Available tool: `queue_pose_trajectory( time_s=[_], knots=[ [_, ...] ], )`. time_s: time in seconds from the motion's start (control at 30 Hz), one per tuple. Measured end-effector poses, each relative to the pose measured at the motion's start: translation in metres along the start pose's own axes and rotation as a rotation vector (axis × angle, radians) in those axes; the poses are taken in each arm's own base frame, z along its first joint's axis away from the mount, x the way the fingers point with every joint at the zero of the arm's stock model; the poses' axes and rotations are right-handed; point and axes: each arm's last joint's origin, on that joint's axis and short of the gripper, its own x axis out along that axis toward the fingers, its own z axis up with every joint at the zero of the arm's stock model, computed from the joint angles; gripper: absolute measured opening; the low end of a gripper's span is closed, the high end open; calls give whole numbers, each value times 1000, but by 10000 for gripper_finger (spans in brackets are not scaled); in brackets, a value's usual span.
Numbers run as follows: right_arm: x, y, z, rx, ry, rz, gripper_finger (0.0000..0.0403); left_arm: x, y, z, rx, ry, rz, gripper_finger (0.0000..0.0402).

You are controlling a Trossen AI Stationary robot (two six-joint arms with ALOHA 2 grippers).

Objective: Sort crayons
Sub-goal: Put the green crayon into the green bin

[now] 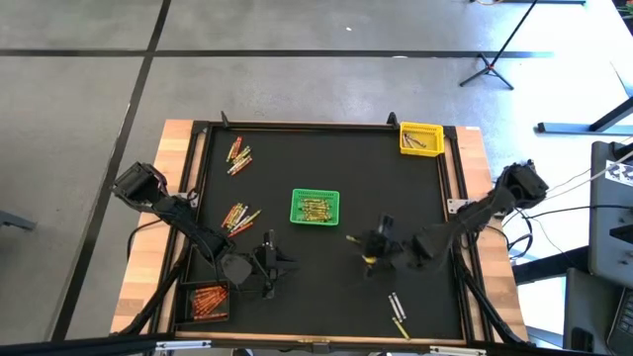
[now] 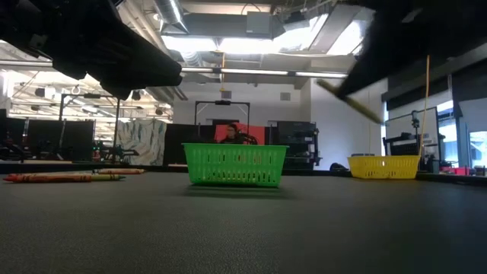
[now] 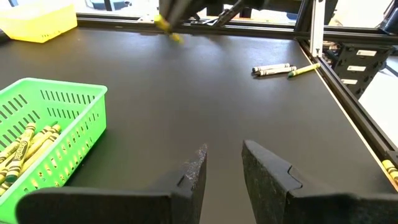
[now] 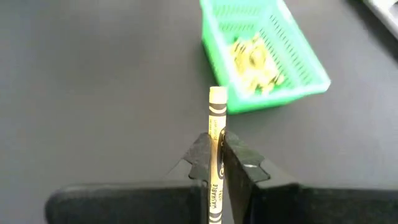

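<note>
Your right gripper (image 4: 216,163) is clamped on a yellow crayon (image 4: 216,134), held clear of the mat to the right of the green basket (image 1: 315,207). I judge the step in hand to be the carry to a basket.

The next move calls for you to decide the destination: the green basket already holds yellowish sticks, while the yellow basket (image 1: 420,138) sits at the far right corner. Bring the tip over the chosen rim before releasing.

Your left gripper (image 3: 222,168) waits at the near left, fingers parted and holding nothing.

Count: three baskets, including a dark basket (image 1: 208,302) of orange sticks at the near left corner. Loose crayons lie in three groups: two mixed clusters (image 1: 238,156) on the left, too small to count, and three sticks (image 3: 283,69) near right.
</note>
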Motion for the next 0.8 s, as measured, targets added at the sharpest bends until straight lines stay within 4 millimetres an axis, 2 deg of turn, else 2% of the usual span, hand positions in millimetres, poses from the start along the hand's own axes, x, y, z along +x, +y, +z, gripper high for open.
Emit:
queue_pose_trajectory(
  time_s=[0.2, 0.47, 0.63, 0.8],
  knots=[
    [24, -28, 27, 74, -79, -58, 24, 0, 0, 0, 0, 0, 0, 88],
    [56, -59, 49, 86, -140, -88, 24, 0, 0, 0, 0, 0, 0, 88],
    [83, -71, 53, 80, -142, -41, 24, 0, 0, 1, -5, -6, -2, 88],
    [107, -82, 50, 105, -125, -68, 24, 0, 0, 1, -5, -7, -2, 88]
  ],
)
